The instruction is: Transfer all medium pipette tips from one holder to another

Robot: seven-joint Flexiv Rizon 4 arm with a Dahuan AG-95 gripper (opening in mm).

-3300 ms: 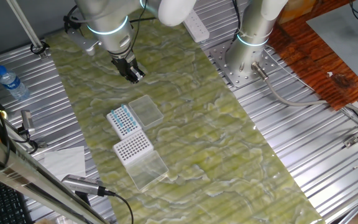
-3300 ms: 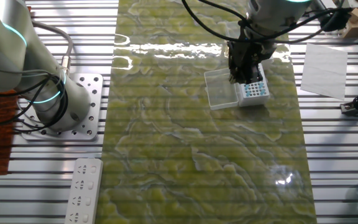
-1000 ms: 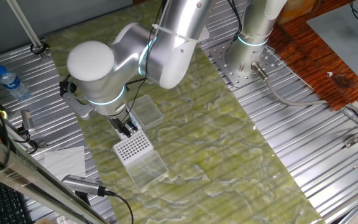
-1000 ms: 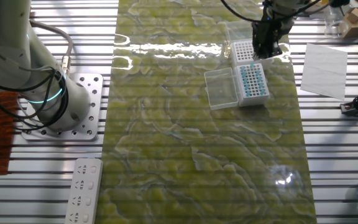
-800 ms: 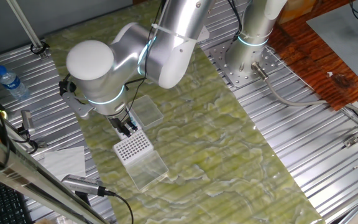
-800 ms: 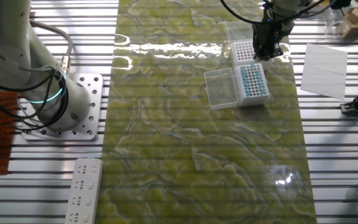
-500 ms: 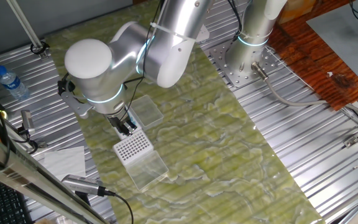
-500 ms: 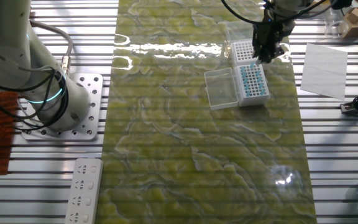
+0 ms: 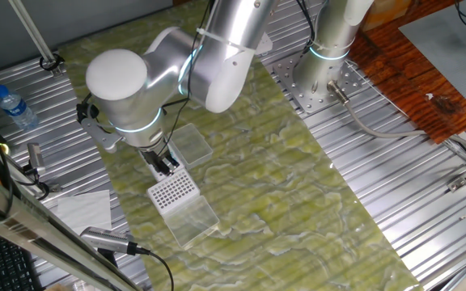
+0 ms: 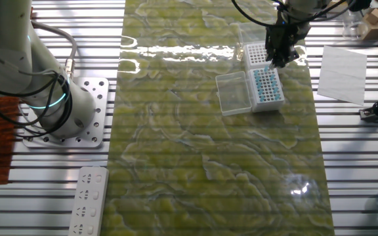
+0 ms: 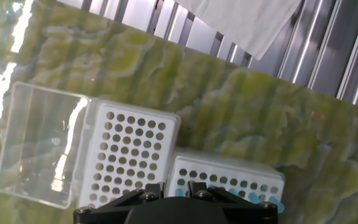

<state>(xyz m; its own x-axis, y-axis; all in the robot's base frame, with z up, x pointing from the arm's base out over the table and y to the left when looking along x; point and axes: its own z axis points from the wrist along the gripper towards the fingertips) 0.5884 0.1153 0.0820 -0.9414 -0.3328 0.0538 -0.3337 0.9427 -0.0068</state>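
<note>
The arm reached down over the green mat (image 10: 202, 151) with its gripper (image 10: 280, 58) poised at the seam between two white tip holders, and the fingers were slightly parted; in the hand view only the dark base of the gripper (image 11: 174, 198) showed along the bottom edge, and in both fixed views the fingertips were too small and too shadowed to show whether a tip was held. In the other fixed view the filled holder (image 10: 267, 90) sat at about 7 o'clock of the gripper, and the medium pipette tips (image 10: 265, 86) showed in it as rows of light-blue dots; its clear lid (image 10: 233, 93) lay open at its 9 o'clock side, touching it. The empty holder (image 10: 256, 54) stood just at 12 o'clock of the filled one, its grid of bare holes visible, with its own clear lid (image 10: 249, 33) folded out toward 12 o'clock. In the hand view the empty holder (image 11: 131, 154) lay at 10 o'clock of the gripper base with its clear lid (image 11: 39, 143) at 9 o'clock, and the filled holder (image 11: 226, 179) lay at 3 o'clock, most of its visible holes dark and a few blue tops (image 11: 254, 198) showing near the bottom edge. A sheet of white paper (image 10: 342, 65) lay on the ribbed table (image 10: 353, 144) at 3 o'clock of the holders, well apart from them.
</note>
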